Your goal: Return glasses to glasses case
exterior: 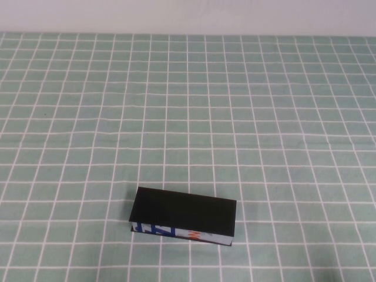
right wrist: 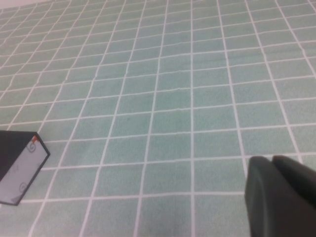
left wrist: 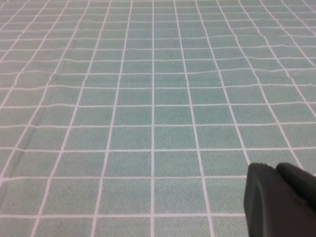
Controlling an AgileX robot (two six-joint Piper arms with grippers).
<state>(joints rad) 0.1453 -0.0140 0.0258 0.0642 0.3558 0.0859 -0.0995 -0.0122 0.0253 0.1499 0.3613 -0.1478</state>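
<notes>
The glasses case (exterior: 184, 212) lies on the green checked cloth near the front middle. Its black lid is down, and its white front edge with blue and orange print faces me. One end of the case also shows in the right wrist view (right wrist: 20, 168). The glasses are not in view. Neither arm shows in the high view. My left gripper (left wrist: 274, 169) hangs over bare cloth with its two black fingers pressed together, holding nothing. My right gripper (right wrist: 270, 160) is also shut and empty, apart from the case and to its side.
The green cloth with a white grid (exterior: 188, 106) covers the whole table. A pale wall (exterior: 188, 14) runs along the table's far edge.
</notes>
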